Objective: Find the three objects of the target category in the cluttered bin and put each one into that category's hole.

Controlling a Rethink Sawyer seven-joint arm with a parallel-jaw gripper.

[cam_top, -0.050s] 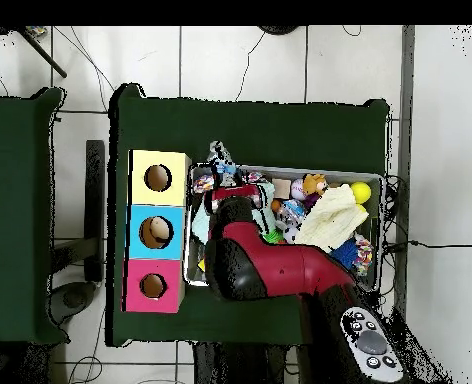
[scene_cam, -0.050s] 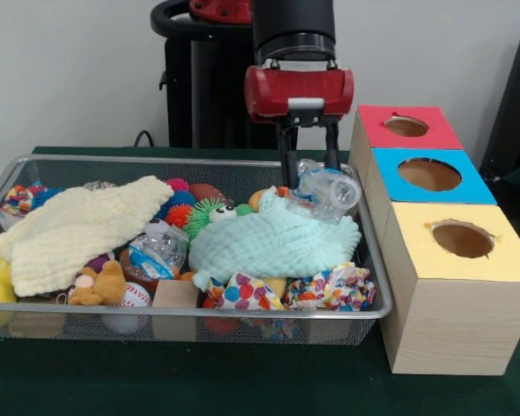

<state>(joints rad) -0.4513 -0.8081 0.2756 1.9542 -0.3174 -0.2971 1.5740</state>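
gripper (scene_cam, -0.050s: 310,169) clenched on clear crinkly plastic bottle (scene_cam, -0.050s: 329,191) | bottle long axis sideways | holes to frame right

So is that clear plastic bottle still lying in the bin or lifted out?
Lifted: the gripper is shut on the clear bottle, which hangs tilted just above the mint cloth, still over the bin.

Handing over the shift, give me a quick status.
Gripper up over the bin, jaws around a clear plastic bottle. Bottle hangs just above the mint cloth. Holes clear.
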